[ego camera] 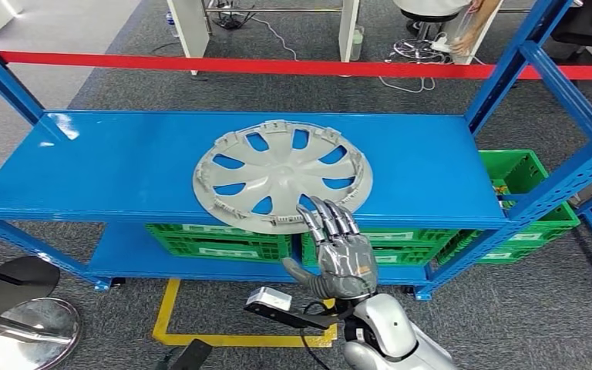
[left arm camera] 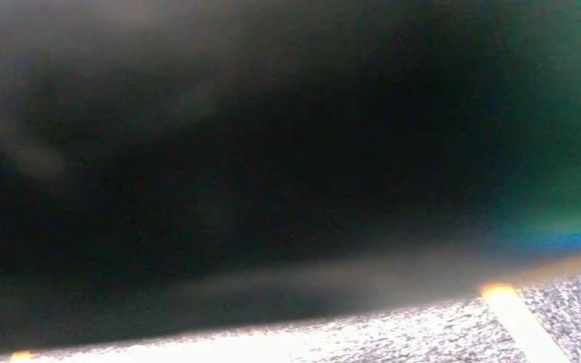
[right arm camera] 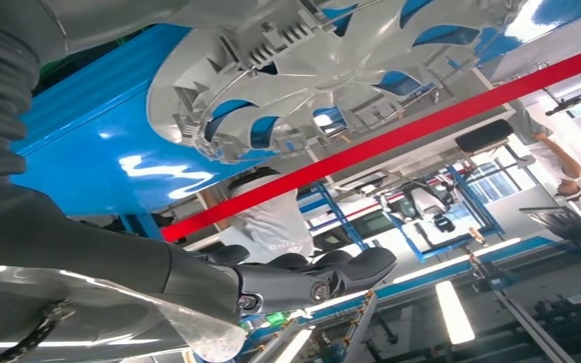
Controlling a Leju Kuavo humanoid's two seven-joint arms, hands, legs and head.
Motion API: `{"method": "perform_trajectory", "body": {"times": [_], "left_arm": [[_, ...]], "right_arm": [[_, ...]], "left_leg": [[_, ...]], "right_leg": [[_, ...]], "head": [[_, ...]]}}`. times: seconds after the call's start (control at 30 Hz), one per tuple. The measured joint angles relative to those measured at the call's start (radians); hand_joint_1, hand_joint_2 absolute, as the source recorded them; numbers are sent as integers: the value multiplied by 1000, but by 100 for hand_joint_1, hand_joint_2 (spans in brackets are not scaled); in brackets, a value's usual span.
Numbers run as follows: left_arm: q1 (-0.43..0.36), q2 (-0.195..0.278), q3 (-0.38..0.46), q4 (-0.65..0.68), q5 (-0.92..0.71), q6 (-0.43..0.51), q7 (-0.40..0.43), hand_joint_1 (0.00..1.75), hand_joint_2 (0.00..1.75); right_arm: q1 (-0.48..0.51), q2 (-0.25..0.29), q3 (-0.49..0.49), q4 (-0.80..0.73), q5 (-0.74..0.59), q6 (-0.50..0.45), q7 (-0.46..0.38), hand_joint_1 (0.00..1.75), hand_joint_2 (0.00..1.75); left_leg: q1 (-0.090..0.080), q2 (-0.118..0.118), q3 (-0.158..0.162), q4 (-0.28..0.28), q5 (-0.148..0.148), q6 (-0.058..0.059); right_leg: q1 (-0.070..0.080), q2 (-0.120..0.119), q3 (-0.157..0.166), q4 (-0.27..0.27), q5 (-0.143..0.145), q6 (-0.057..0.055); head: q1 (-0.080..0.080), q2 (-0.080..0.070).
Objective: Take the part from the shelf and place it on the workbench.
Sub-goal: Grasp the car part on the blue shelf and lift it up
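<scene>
Head view: the right hand (ego camera: 338, 250) reaches up, fingers spread and holding nothing, their tips at the near rim of the grey wheel cover (ego camera: 283, 176) — which lies flat on the blue shelf (ego camera: 108, 166), overhanging its front edge.
Right wrist view: the cover's ribbed rim (right arm camera: 219, 113) sits close beyond the thumb (right arm camera: 302, 280) (contact unclear).
Left wrist view: dark blur; the left hand's state cannot be told.
Risk: a one-sided pinch could tip the wide cover off the edge.

bright overhead light, shelf (ego camera: 123, 169) glare, left wrist view dark

Grey carpet floor (ego camera: 108, 46) with yellow tape (ego camera: 166, 312), red barrier strip (ego camera: 200, 64) behind.
</scene>
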Motion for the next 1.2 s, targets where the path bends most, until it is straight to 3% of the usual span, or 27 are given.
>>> {"method": "perform_trajectory", "body": {"times": [0.1, 0.2, 0.27, 0.33, 0.37, 0.4, 0.43, 0.5, 0.57, 0.63, 0.87, 1.03, 1.2], "left_arm": [[0, 2, 0, 0, 0, 0, 0, 0, 0], [0, 2, 0, 0, -1, 1, -1, 0, 0], [-2, 1, 0, 0, -2, 1, -2, 0, 0], [-3, 0, 0, 0, -3, 1, -2, 0, 0], [-2, 0, 1, 0, -4, 1, -2, 0, 0], [-2, 0, 1, 0, -4, 1, -2, 0, 0], [-1, 0, 1, 0, -4, 1, -1, 0, 0], [-1, -1, 1, 0, -4, 2, -1, 0, 0], [-2, -1, 1, 0, -4, 4, -1, 0, 0], [-3, 0, 1, 0, -6, 5, 0, 0, 0], [-4, 1, 2, 0, -9, 7, 1, 0, 0], [-3, 1, 2, 0, -10, 8, 1, 0, 0], [-3, 0, 2, 0, -7, 9, -2, 0, 0]], "right_arm": [[0, 0, 0, 0, 0, 0, 0, 0, 175], [-1, 0, 0, -4, 0, 0, 0, 0, 175], [-1, -1, 0, -5, 0, 0, 0, 0, 175], [2, -2, 0, -5, 0, 0, 0, 0, 175], [4, -3, 0, -5, 0, 1, 0, 0, 175], [6, -4, 0, -5, 0, 1, 0, 0, 175], [6, -4, 0, -5, 0, 1, 0, 0, 175], [6, -5, 0, -5, 1, 1, 0, 0, 175], [5, -5, 0, -6, 1, 1, 0, 0, 175], [5, -5, 0, -6, 1, 2, 1, 0, 175], [6, -6, 0, -8, 2, 2, 3, 0, 175], [6, -6, 0, -11, 2, 5, 4, 0, 175], [6, -6, 0, -14, 3, 5, 5, 0, 175]], "left_leg": [[-2, 0, -2, 1, -2, 5], [3, -2, 4, -13, 5, 17], [8, -4, 10, -22, 9, 25], [8, -8, 10, -22, 7, 28], [8, -10, 12, -22, 6, 28], [8, -13, 14, -21, 3, 27], [8, -16, 19, -21, 0, 25], [8, -23, 31, -20, -11, 18], [5, -26, 32, -13, -20, 9], [3, -27, 24, -5, -22, 5], [7, -26, 24, -11, -21, 5], [11, -26, 24, -13, -22, -8], [11, -26, 24, -12, -21, -11]], "right_leg": [[-2, -1, 0, -2, 2, 5], [-3, 5, -4, 4, -6, 14], [-3, 22, -48, 86, -49, 17], [-5, 34, -131, 235, -104, 19], [-5, 35, -165, 288, -113, 20], [-6, 35, -182, 304, -101, 20], [-6, 36, -178, 276, -67, 20], [-7, 38, -129, 148, 19, 16], [-7, 43, -85, 51, 55, 9], [-7, 47, -75, 28, 50, 7], [0, 48, -75, 25, 41, -2], [4, 47, -74, 26, 41, -4], [2, 46, -73, 26, 43, -6]], "head": [[0, 0], [0, 0], [3, 0], [5, 0], [5, 0], [5, 0], [5, 0], [5, 0], [4, 0], [1, 0], [-1, 0], [-1, 0], [0, 0]]}}
